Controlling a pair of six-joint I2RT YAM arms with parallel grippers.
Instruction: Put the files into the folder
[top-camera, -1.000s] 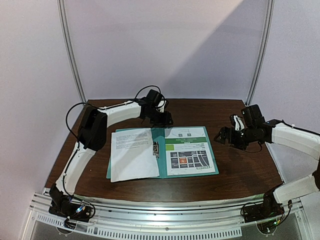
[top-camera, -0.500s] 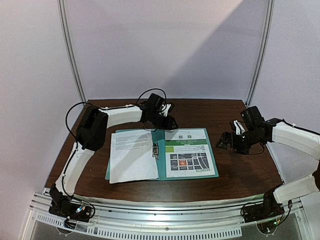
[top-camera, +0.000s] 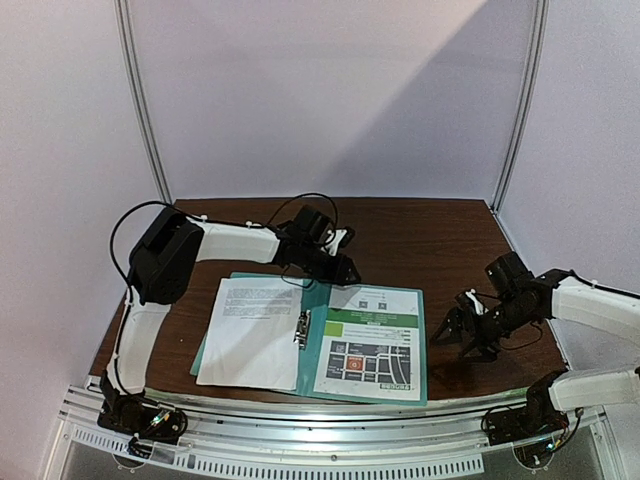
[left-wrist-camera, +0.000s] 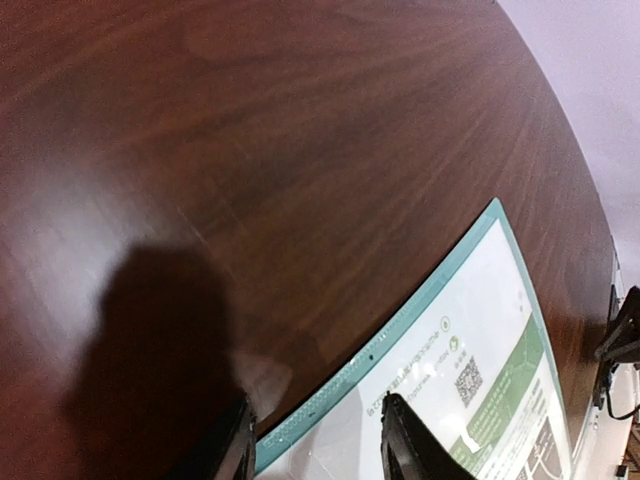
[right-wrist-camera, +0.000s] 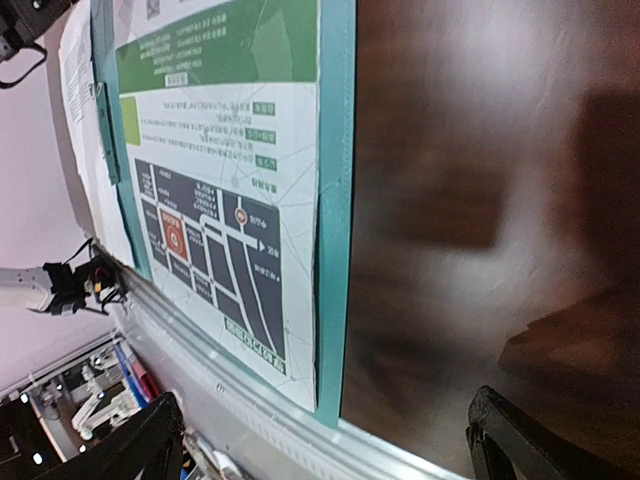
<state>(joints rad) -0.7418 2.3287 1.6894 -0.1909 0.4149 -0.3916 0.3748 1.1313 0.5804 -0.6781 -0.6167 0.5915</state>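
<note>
Folder (top-camera: 310, 355), L hand (left-wrist-camera: 315, 445) half-open, touching edge

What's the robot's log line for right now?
folder: open, flat | text sheet: left half | colour sheet: right half | left gripper: open, at folder's far edge | right gripper: open, beside folder
</note>
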